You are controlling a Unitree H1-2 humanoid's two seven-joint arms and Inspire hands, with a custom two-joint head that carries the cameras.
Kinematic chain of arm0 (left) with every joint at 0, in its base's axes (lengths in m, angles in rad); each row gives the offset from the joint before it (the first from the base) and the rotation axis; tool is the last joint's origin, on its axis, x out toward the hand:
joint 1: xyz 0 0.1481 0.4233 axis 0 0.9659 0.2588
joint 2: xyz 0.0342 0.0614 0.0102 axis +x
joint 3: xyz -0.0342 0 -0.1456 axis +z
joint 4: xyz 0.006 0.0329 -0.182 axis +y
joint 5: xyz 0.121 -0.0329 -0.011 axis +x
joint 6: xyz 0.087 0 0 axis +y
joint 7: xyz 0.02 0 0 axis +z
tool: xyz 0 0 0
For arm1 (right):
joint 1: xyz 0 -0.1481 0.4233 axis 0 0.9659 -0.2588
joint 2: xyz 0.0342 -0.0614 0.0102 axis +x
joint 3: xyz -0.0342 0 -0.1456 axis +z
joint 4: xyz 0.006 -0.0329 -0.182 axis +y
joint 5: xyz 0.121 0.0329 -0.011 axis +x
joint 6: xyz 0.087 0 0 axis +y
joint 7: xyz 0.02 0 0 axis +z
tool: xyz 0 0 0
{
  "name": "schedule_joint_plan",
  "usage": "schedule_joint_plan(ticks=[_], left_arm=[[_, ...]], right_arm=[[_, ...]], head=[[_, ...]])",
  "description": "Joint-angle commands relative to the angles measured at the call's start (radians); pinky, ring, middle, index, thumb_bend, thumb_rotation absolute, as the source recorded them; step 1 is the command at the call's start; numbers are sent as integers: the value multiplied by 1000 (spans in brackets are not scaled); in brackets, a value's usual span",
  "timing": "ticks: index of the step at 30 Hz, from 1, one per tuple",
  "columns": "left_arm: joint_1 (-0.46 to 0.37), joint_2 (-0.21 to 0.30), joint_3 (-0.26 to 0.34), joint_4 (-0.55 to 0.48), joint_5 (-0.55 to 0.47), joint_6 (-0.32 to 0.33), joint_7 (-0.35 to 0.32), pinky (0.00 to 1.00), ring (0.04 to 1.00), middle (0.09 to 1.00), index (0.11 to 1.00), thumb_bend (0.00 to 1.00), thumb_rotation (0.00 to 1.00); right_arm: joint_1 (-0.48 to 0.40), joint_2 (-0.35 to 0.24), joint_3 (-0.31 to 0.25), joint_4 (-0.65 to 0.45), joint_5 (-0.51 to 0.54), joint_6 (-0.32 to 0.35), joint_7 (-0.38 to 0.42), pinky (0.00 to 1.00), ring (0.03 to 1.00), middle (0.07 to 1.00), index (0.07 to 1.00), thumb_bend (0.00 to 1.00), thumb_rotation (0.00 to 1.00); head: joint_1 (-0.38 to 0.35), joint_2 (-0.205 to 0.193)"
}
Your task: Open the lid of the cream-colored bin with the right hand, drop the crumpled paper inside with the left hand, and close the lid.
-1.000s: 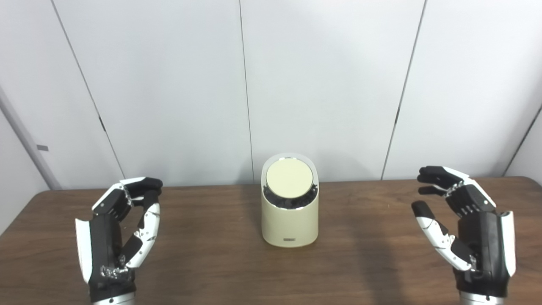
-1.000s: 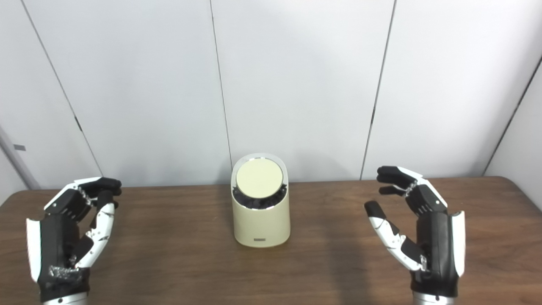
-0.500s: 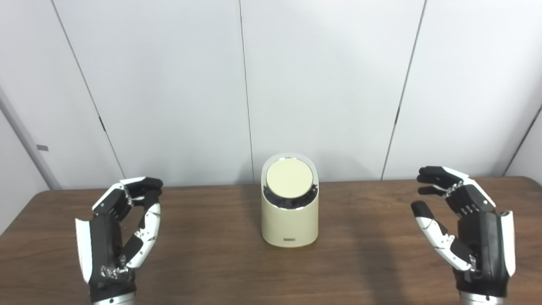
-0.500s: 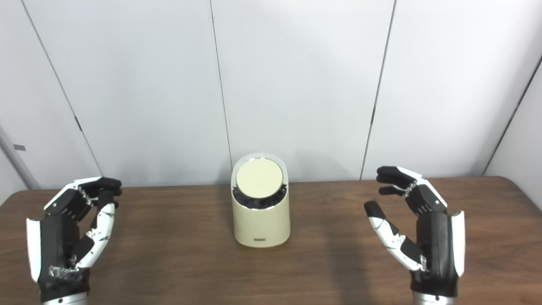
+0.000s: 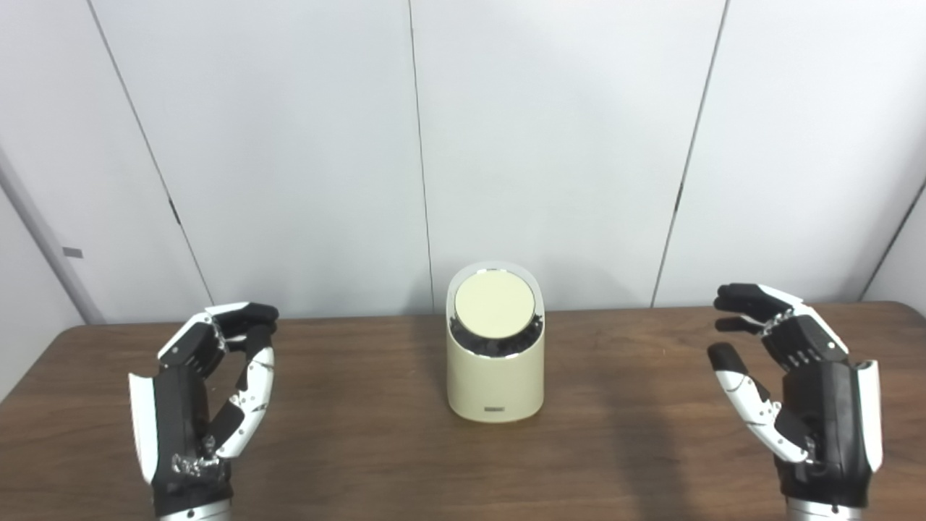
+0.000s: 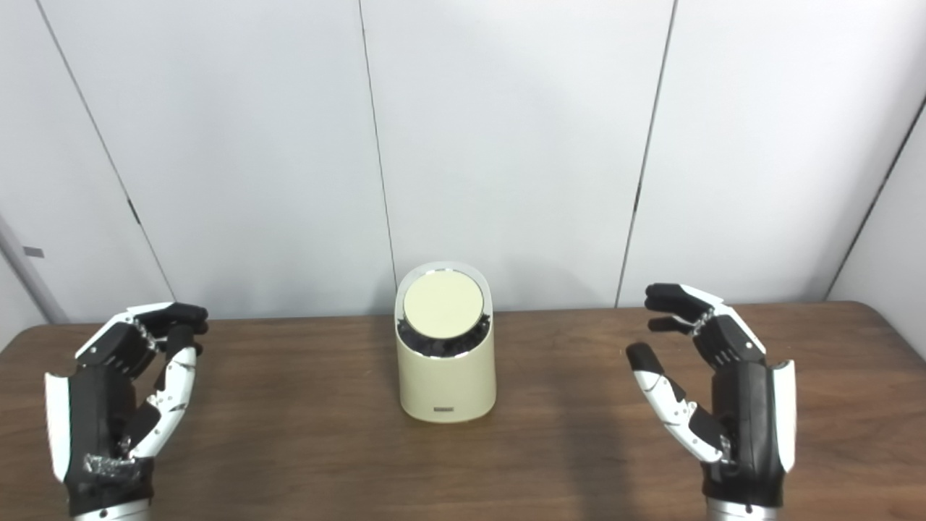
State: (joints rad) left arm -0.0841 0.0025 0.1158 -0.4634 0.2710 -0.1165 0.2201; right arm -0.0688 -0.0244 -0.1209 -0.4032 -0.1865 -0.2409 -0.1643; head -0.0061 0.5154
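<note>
The bin [image 5: 495, 369] stands upright on the table [image 5: 362, 449], about midway between the two hands and toward the far edge, close to the white panelled wall [image 5: 289, 145]. It is a cream cylinder with a slanted top, and its round lid [image 5: 495, 304] sits in that slanted opening, tilted toward the near side. A bright metal ring runs round the lid, and below the lid's lower edge a dark gap shows, with something black and uneven in it; I cannot tell what that is. A small label sits low on the bin's front.

The left hand [image 5: 199, 394] is raised above the table well to the left of the bin, palm turned inward. Its fingers [image 5: 242, 315] curl over at the top and the thumb [image 5: 249, 391] comes up close under them, so the hand is loosely curled; nothing shows in its grasp, and I see no paper in it from here.

The right hand [image 5: 796, 383] is raised well to the right of the bin, palm also turned inward. Its fingers [image 5: 741, 300] bend forward toward the bin and the thumb [image 5: 745, 394] stands clearly apart below them, so the hand is spread and holds nothing.

Neither hand touches the bin, and I can see no crumpled paper on the brown wood
</note>
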Motion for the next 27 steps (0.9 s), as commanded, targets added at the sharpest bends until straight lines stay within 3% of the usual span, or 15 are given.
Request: schedule_joint_plan(ticks=[1, 11, 27], left_arm=[[-18, 7, -1, -17, -9, -40, -5, 469, 575, 599, 558, 215, 217], [-17, 7, 1, -10, -2, -45, -5, 468, 573, 597, 558, 209, 212], [-16, 7, 0, -14, 1, -38, -9, 468, 573, 598, 558, 207, 206]], right_arm=[[-20, -2, 3, -13, 8, -24, 3, 577, 676, 692, 660, 268, 310], [-19, -2, 4, -16, 10, -25, 3, 577, 676, 693, 663, 258, 287], [-20, -5, 4, -16, 4, -18, 7, 576, 680, 695, 664, 271, 341]], head=[[-1, 1], [-4, 2], [-5, 2]])
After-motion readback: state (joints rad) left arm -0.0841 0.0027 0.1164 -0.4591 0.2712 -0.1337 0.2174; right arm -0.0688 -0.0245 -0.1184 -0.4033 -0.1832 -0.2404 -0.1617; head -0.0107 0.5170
